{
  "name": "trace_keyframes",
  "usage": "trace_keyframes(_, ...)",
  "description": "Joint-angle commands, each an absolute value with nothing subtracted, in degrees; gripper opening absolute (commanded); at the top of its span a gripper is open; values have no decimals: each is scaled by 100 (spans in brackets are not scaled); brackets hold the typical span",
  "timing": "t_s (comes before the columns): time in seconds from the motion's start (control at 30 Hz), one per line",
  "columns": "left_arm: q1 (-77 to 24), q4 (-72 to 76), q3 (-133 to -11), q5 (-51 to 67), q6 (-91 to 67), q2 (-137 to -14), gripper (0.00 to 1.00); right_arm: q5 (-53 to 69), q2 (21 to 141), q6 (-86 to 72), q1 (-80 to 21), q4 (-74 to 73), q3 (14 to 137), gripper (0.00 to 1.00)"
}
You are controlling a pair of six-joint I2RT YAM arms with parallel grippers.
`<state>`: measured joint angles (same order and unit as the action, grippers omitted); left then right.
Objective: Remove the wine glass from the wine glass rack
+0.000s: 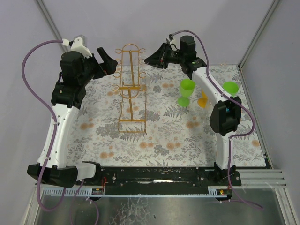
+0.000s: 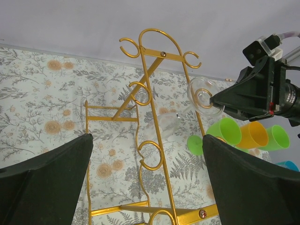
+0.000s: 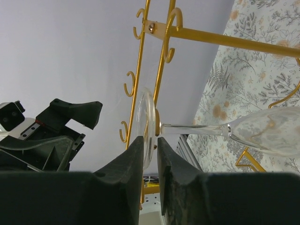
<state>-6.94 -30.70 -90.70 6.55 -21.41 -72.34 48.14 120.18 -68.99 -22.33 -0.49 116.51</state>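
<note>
The gold wire wine glass rack [image 1: 131, 89] stands on the floral cloth at the back centre; it also shows in the left wrist view [image 2: 154, 117] and the right wrist view [image 3: 161, 70]. A clear wine glass [image 3: 206, 129] hangs from the rack's right rail, with its round foot [image 2: 200, 93] at a hook and its bowl [image 2: 167, 124] below. My right gripper [image 3: 150, 140] is shut on the edge of the foot; it also shows from above [image 1: 150, 60]. My left gripper [image 1: 112, 63] is open and empty, just left of the rack's top, with the rack ahead of its fingers [image 2: 47, 183].
A green plastic goblet [image 1: 186, 92], an orange cup [image 1: 203, 100] and a second green cup [image 1: 230, 87] stand on the cloth right of the rack, beside my right arm. A blue rim [image 2: 288, 165] shows nearer the front. Frame posts stand at the back corners.
</note>
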Motion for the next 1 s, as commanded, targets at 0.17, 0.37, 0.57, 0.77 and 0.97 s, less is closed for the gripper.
trace_keyframes(0.17, -634, -2839, -8978, 753, -2197, -7133, 100, 4995, 11762, -6827, -2275, 44, 11742, 7)
trace_keyframes(0.37, -637, -2839, -8965, 770, -2195, -7119, 100, 4962, 11605, -6825, -2271, 21, 11714, 1)
trace_keyframes(0.57, -633, -2834, -8932, 790, -2215, -7088, 100, 4910, 11447, -6865, -2200, -33, 11717, 0)
trace_keyframes(0.77, -627, -2839, -8888, 812, -2215, -7037, 100, 4861, 11327, -6870, -2106, -149, 11774, 0)
trace_keyframes(0.97, -600, -2839, -8888, 862, -2280, -7027, 100, 4836, 11253, -6812, -2054, -236, 11722, 0)
